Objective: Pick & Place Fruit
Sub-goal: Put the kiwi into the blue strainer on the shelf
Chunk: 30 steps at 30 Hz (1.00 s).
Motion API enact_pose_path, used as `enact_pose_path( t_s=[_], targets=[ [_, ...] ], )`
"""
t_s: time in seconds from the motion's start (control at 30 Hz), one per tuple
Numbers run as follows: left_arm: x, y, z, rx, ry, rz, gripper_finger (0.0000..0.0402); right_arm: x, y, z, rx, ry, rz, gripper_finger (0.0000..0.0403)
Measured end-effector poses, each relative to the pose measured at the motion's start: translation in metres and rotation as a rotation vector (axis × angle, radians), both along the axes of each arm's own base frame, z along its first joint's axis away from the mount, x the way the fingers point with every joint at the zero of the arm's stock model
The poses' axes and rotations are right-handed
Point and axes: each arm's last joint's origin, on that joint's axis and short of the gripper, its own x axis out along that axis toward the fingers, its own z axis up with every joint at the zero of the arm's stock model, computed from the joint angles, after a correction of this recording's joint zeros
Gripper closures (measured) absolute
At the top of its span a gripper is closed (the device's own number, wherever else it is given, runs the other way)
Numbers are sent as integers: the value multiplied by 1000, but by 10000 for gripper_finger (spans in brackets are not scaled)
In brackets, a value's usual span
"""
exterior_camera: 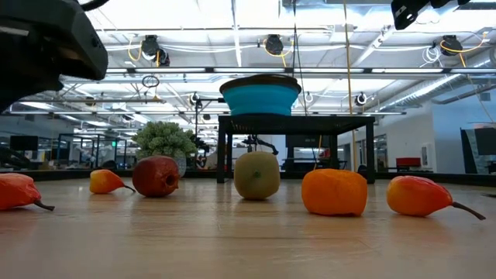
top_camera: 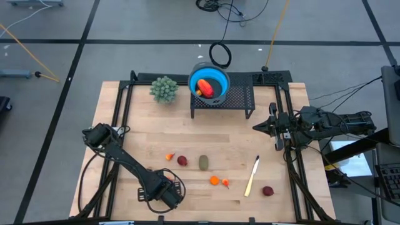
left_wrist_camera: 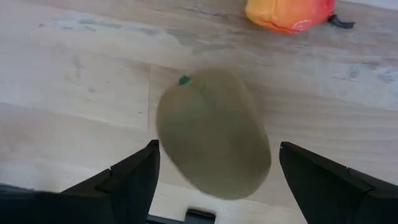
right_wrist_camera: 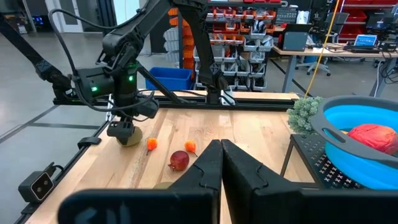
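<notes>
Olive-green oval fruit (left_wrist_camera: pixel 214 134) is lying on the desk (top_camera: pixel 144 125) just ahead of the left pincer (top_camera: pixel 165 192), not yet held. The pincer's fingers are standing wide apart, and the fruit's long axis is slanting across the gap. Left arm is nearer. Right pincer (top_camera: pixel 257 127) is waiting closed, well apart. Desk is showing pale flat wood planks, and an open workshop hall is showing behind.

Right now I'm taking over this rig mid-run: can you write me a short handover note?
Left pincer: open, over an olive-green fruit, not gripping it.
Right pincer: shut, idle at the table's right side.
Done: one red-orange fruit and one small orange one lie in the blue bowl.
Left: two olive-green fruits, two dark red fruits and four small orange ones on the table.
</notes>
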Motion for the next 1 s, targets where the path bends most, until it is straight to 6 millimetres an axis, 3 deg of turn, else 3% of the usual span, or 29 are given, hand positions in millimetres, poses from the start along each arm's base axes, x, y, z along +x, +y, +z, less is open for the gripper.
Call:
enact_pose_path(
  t_s=[0.3,0.67,1.0],
  targets=[
    [-4,3,-14,-20,-2,0,117,0,0,0,0,0,-1,403],
    [-5,4,-16,-30,9,-22,159,0,0,1,1,-6,-1,403],
    [-8,2,-13,-143,58,-131,164,0,0,1,1,-7,-1,403]
  ],
)
